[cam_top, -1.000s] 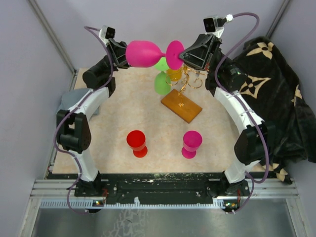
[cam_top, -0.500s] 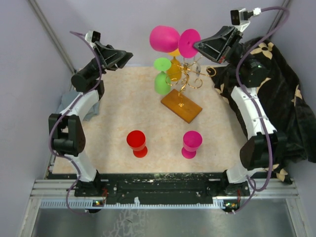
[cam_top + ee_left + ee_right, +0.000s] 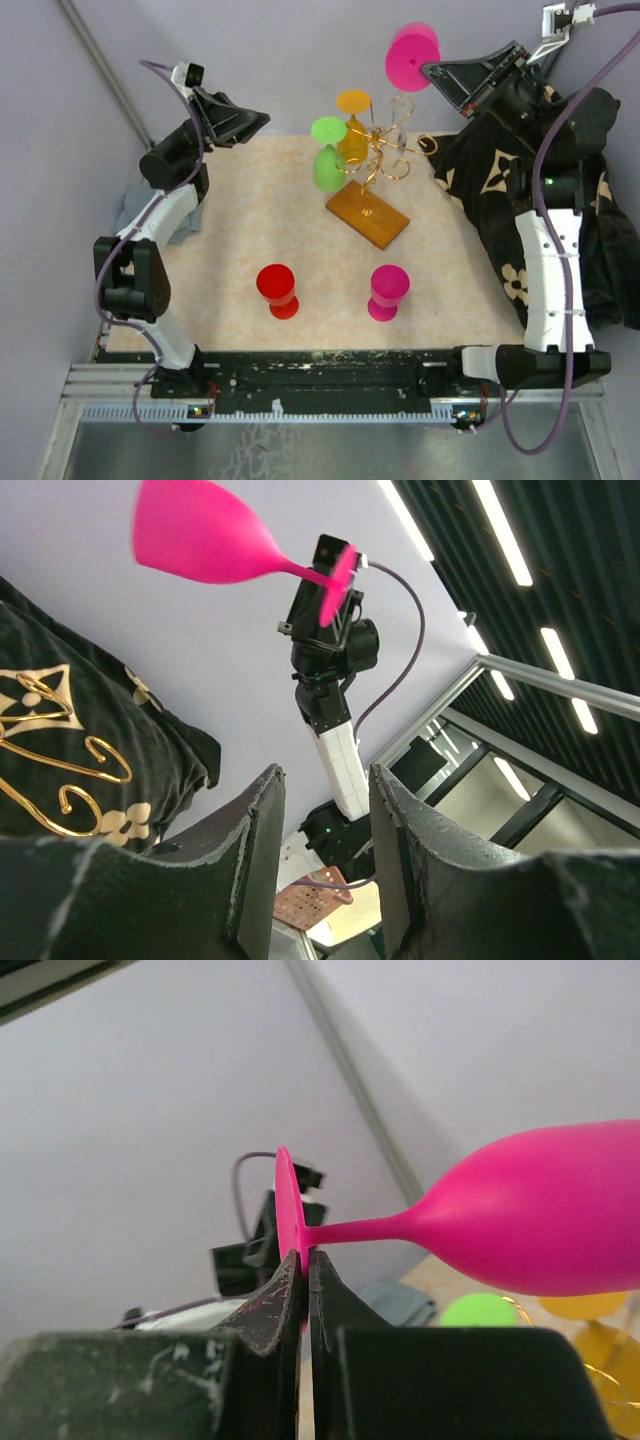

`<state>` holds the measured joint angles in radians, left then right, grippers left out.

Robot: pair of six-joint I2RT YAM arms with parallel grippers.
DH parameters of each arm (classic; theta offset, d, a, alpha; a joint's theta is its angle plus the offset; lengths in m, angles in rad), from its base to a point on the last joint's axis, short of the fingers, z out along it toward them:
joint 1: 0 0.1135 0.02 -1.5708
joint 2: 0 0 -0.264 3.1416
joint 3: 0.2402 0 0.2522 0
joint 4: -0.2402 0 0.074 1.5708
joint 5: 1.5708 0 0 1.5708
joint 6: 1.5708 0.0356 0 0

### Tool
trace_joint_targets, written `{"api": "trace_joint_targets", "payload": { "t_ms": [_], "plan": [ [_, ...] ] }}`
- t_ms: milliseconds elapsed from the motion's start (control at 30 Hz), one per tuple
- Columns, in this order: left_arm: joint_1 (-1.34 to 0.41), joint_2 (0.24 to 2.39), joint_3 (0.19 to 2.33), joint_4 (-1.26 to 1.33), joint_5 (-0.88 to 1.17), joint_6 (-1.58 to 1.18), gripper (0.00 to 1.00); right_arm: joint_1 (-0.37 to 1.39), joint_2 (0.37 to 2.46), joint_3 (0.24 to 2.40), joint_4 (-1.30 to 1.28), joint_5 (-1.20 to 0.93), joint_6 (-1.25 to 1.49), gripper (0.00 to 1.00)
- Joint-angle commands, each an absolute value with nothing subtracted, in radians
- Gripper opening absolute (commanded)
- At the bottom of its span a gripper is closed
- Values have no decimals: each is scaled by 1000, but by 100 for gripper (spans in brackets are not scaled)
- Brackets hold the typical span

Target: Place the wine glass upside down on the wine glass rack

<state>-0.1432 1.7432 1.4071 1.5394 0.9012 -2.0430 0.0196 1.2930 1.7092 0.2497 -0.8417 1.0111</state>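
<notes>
Right arm: I am stretched tall at 1 o'clock of the top view, forearm near upright, wrist bent over toward 9 o'clock.
Right gripper (image 3: 432,70) (image 3: 304,1260): my fingers are pinched tight on the edge of the glass's foot, which sits edge-on between them.
Glass (image 3: 410,60) (image 3: 205,535) (image 3: 540,1220): pink, lying on its side in the air. Its stem is about level and its bowl points away from my right fingers. It is high at 1 o'clock of the rack, clear of the wire.
Left arm: folded back at 10 o'clock, elbow bent, wrist tipped upward.
Left gripper (image 3: 258,118) (image 3: 325,780): my fingers stand apart with nothing between them, aimed toward the raised glass.
Rack (image 3: 368,214): gold wire tree on an amber base, at 12 o'clock on the mat.
On the rack: a green glass (image 3: 327,165) and an orange glass (image 3: 352,140), on its 10 o'clock side.
Near side: a red cup (image 3: 277,290) at 7 o'clock and a pink cup (image 3: 388,292) at 6 o'clock of the rack.
Cloth (image 3: 490,180): black with gold marks, at 3 o'clock.
</notes>
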Motion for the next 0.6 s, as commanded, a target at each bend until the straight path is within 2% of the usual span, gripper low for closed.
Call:
{"api": "trace_joint_targets", "payload": {
  "t_ms": [0, 367, 567],
  "plan": [
    [-142, 1681, 1407, 1570, 952, -1981, 45, 0, 1287, 1767, -107, -657, 717, 0],
    [-142, 1653, 1398, 1544, 979, -1956, 45, -55, 1295, 1665, -184, -516, 671, 0],
    [-142, 1639, 1391, 1517, 990, -1930, 45, -101, 1318, 1541, -80, -581, 768, 0]
  ]
}}
